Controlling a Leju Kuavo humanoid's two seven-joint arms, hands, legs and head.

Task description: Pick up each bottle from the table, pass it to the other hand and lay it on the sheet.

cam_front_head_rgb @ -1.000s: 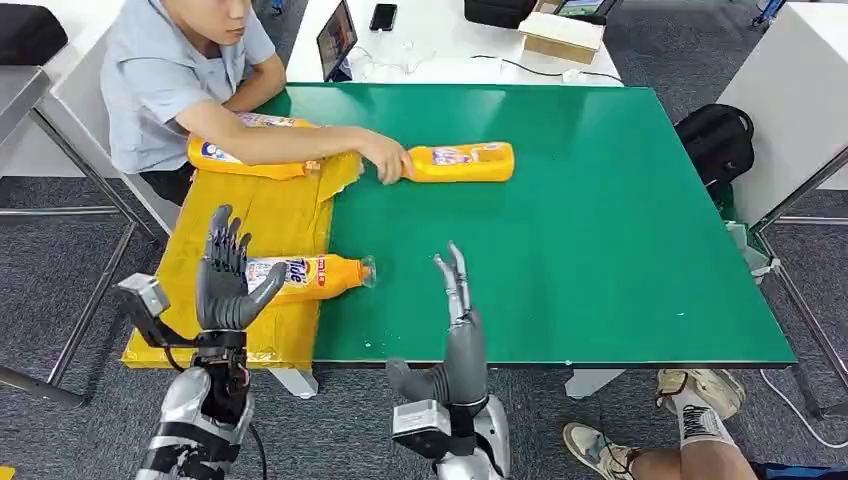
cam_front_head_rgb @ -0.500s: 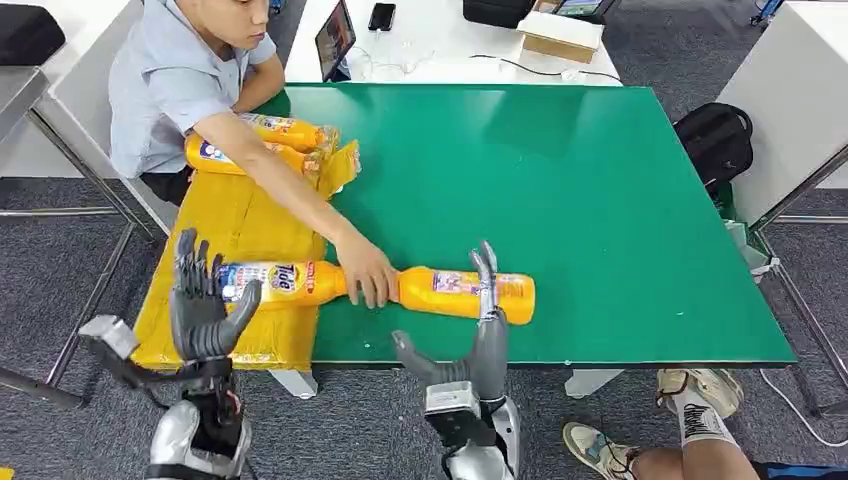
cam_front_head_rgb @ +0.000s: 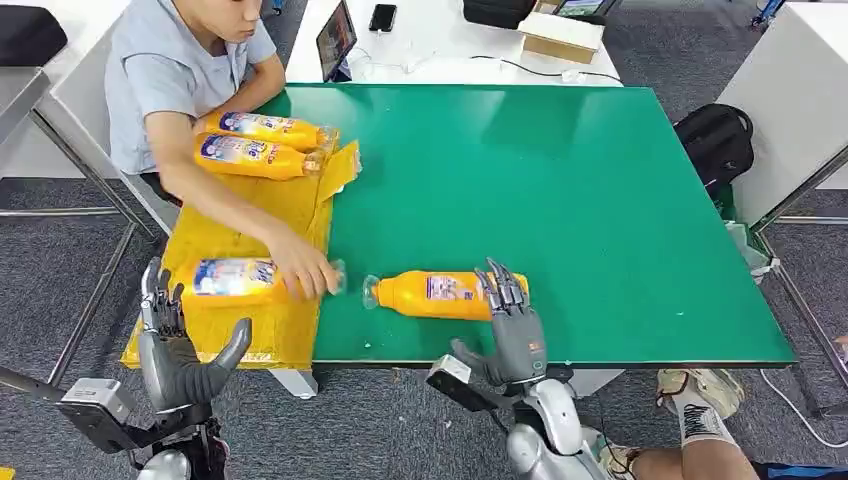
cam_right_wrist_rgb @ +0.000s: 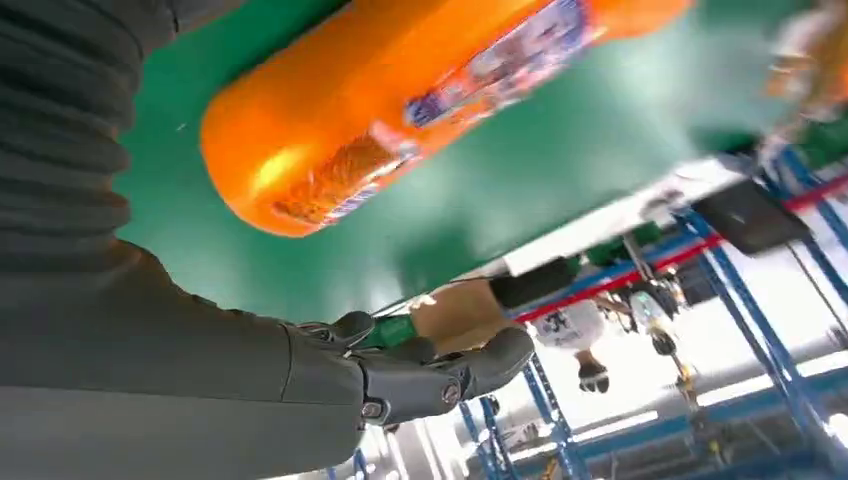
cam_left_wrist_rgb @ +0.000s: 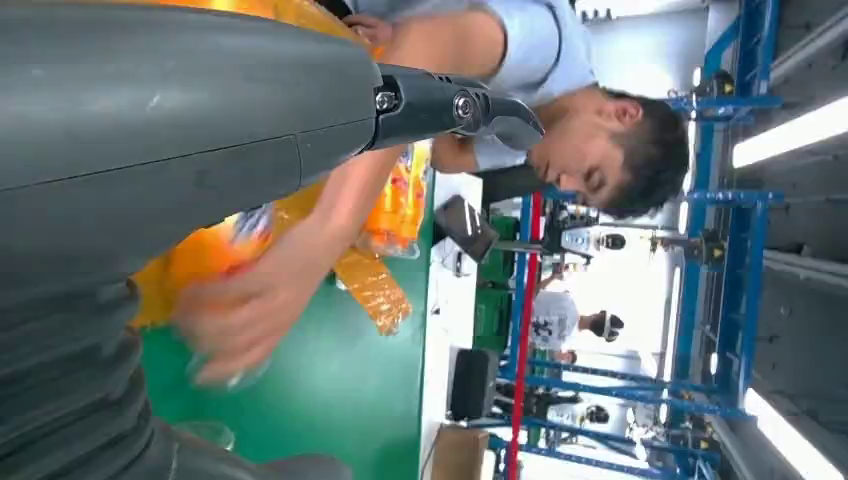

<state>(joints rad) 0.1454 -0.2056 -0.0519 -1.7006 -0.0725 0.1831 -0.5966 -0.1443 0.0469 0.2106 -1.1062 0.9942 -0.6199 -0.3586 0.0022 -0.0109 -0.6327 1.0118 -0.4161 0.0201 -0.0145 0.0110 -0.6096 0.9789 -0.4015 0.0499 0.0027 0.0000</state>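
An orange bottle (cam_front_head_rgb: 440, 295) lies on its side near the front edge of the green table (cam_front_head_rgb: 560, 180), cap pointing left. My right hand (cam_front_head_rgb: 512, 328) is spread just in front of its base end, fingertips at the bottle, with nothing gripped. In the right wrist view the bottle (cam_right_wrist_rgb: 400, 100) lies beside the hand (cam_right_wrist_rgb: 400, 380). My left hand (cam_front_head_rgb: 178, 350) hovers with fingers spread below the front of the yellow sheet (cam_front_head_rgb: 250, 215). A second bottle (cam_front_head_rgb: 232, 280) lies on the sheet under a person's hand (cam_front_head_rgb: 303, 270). Two more bottles (cam_front_head_rgb: 258, 143) lie at the sheet's far end.
A person sits at the table's far left corner, one arm reaching over the sheet. A white desk (cam_front_head_rgb: 450, 40) with a laptop, phone and box stands behind. A black bag (cam_front_head_rgb: 715, 140) is on the floor at right; someone's shoes (cam_front_head_rgb: 690, 400) are near the front right.
The person slid the orange bottle to the table's front, let go, and moved their hand to the bottle on the sheet. My right hand dropped lower and shifted right.
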